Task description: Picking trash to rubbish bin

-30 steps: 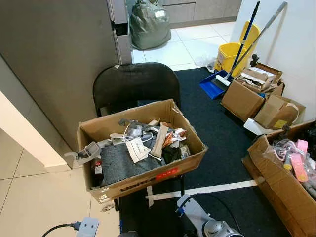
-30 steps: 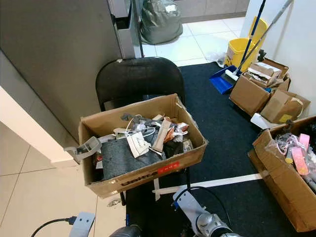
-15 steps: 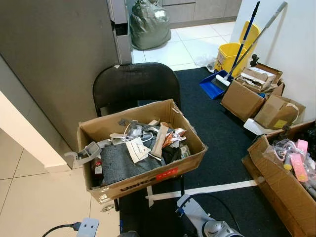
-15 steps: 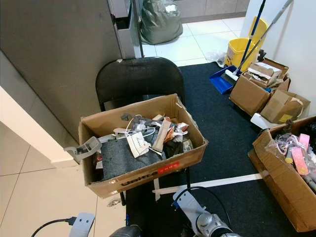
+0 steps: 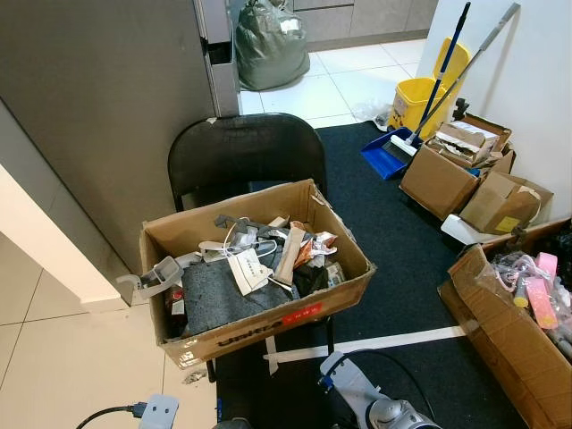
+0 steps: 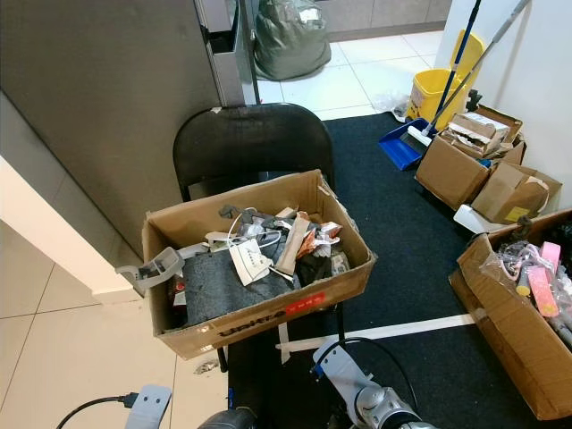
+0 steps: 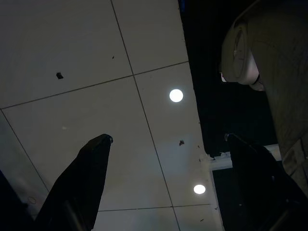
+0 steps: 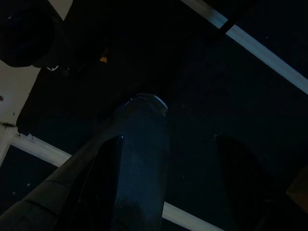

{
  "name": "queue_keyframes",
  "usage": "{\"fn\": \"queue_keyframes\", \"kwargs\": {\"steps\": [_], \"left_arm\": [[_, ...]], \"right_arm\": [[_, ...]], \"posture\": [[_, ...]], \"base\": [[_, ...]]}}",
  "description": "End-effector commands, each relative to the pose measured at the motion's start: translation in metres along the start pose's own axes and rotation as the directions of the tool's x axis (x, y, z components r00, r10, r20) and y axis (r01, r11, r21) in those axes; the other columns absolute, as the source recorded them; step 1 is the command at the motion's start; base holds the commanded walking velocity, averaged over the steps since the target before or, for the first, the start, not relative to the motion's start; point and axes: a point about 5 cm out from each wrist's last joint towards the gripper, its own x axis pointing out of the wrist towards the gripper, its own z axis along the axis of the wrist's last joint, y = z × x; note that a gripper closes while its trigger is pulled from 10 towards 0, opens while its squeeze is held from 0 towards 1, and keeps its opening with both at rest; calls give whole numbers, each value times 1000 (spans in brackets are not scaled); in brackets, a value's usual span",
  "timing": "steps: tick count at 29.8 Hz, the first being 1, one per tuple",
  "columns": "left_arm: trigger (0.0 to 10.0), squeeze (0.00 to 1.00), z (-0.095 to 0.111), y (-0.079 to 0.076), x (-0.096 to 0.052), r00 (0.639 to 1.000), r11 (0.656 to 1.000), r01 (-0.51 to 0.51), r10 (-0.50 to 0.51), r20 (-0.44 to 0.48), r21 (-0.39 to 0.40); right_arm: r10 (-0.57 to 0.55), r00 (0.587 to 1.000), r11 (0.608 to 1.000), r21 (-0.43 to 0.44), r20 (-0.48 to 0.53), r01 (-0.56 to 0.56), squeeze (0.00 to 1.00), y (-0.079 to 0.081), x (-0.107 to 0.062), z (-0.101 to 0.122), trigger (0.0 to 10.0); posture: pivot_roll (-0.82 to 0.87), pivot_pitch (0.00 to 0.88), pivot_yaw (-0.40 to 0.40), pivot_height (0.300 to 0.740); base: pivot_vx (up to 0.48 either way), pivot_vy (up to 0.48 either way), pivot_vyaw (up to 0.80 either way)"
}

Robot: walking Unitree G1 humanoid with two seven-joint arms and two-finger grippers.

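While both arms hang low, the left gripper [image 7: 168, 159] is spread open above the tile floor [image 7: 72, 62]; the right gripper's state I cannot tell. A black chair [image 5: 241, 152] carries the trash-filled cardboard box [image 5: 259, 331], its long side lying left to right.

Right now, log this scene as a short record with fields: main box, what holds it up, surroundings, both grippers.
main box: open cardboard box piled with trash
support: black chair, box on its seat
right side: more cardboard boxes, yellow mop bucket
far end: grey-green bag on tiles
left gripper: open, over the tiled floor, holding nothing
right gripper: open, over the dark carpet, holding nothing
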Motion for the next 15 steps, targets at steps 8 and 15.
{"fn": "queue_keyframes", "kwargs": {"steps": [8, 15], "left_arm": [[10000, 0, -7, 1, -1, 1000, 1000, -2, 2, -31, -1], [10000, 0, -7, 1, -1, 1000, 1000, -3, 3, -31, -1]], "right_arm": [[26, 999, 1000, 15, -35, -25, 0, 8, 1, -10, 10000], [26, 999, 1000, 15, -35, -26, 0, 8, 2, -10, 10000]], "posture": [[-46, 61, 61, 740], [-46, 61, 61, 740]], "base": [[0, 0, 0], [0, 0, 0]]}}
